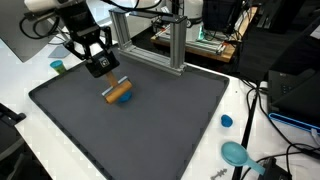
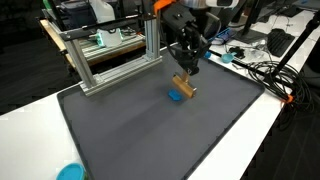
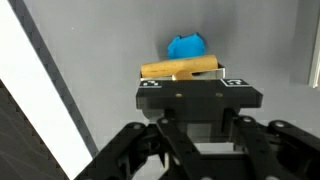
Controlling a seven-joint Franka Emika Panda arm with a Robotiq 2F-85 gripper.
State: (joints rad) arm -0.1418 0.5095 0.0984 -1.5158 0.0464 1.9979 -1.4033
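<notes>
In an exterior view, the gripper point(image 1: 99, 68) hangs over the far left part of a dark grey mat point(image 1: 170, 120) that covers a white table point(image 1: 250, 100). In its jaws is a wooden cylinder point(image 1: 120, 93) with a blue object point(image 1: 111, 97) on the mat below it. From here I cannot tell how far apart the jaws stand. A small blue cap point(image 1: 227, 121) sits on the table right of the mat, and a teal object point(image 1: 237, 153) lies nearer, at the right edge. An aluminium frame point(image 1: 165, 40) stands at the far side.

In an exterior view from the opposite side, the gripper point(image 2: 188, 62) holds the wooden cylinder point(image 2: 184, 84) in its jaws, with the blue object point(image 2: 178, 96) on the mat below it.

In the wrist view, the wooden cylinder point(image 3: 180, 69) is held crosswise just beyond the gripper body, the blue object point(image 3: 186, 46) behind it. The fingertips are hidden, so the jaw spread stays unclear.
</notes>
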